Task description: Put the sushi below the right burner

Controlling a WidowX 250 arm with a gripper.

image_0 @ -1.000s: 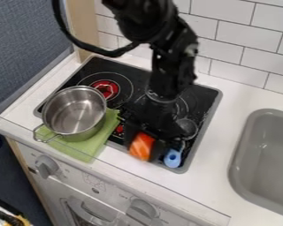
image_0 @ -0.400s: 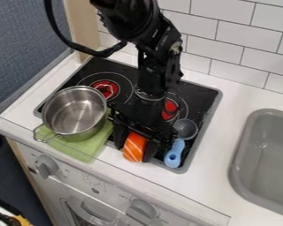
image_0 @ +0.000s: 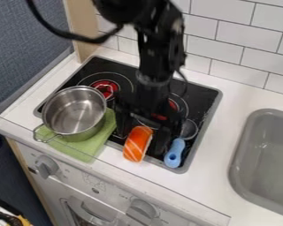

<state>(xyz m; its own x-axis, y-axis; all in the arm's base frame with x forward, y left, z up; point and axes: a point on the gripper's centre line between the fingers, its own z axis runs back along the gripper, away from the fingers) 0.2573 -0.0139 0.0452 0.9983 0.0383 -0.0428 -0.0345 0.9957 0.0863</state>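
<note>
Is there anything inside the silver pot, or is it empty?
It's empty. The silver pot has no lid on, so you can see its bare, shiny bottom with no food on it.

The sushi [image_0: 137, 145], a rounded orange block with thin white stripes, lies lengthwise at the front edge of the black stovetop [image_0: 203, 95], its near end toward the white table [image_0: 244, 99]. It sits apart from the right burner [image_0: 173, 105], below and slightly left of it in view. That burner, red-centred with pale rings, is partly hidden.
</note>
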